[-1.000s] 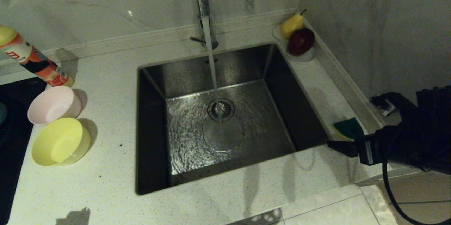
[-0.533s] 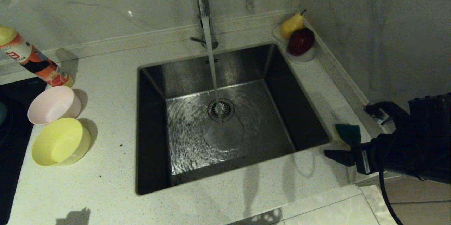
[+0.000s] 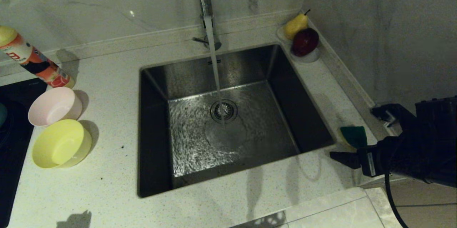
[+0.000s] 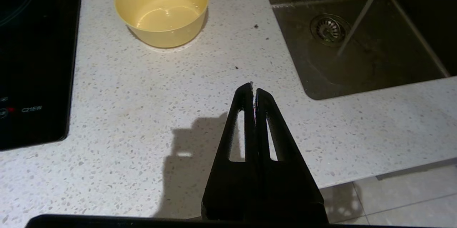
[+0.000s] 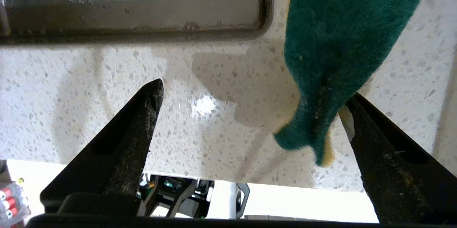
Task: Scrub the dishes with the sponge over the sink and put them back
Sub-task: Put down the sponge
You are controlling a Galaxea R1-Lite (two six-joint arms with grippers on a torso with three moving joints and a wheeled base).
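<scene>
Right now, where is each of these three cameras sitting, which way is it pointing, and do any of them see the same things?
Head view: on the robot's head, looking forward and down at the sink with its running faucet; the right gripper shows at the right edge.
Left wrist view: behind the shut left gripper, looking over the counter at the yellow bowl.
Right wrist view: behind the open right gripper, facing the sponge by the sink's rim.
Shared: head and left wrist views both show the yellow bowl and drain strainer.

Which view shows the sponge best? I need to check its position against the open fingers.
The right wrist view: the sponge fills it, beside one finger. The head view shows it small on the counter by the sink; the left wrist view misses it.
</scene>
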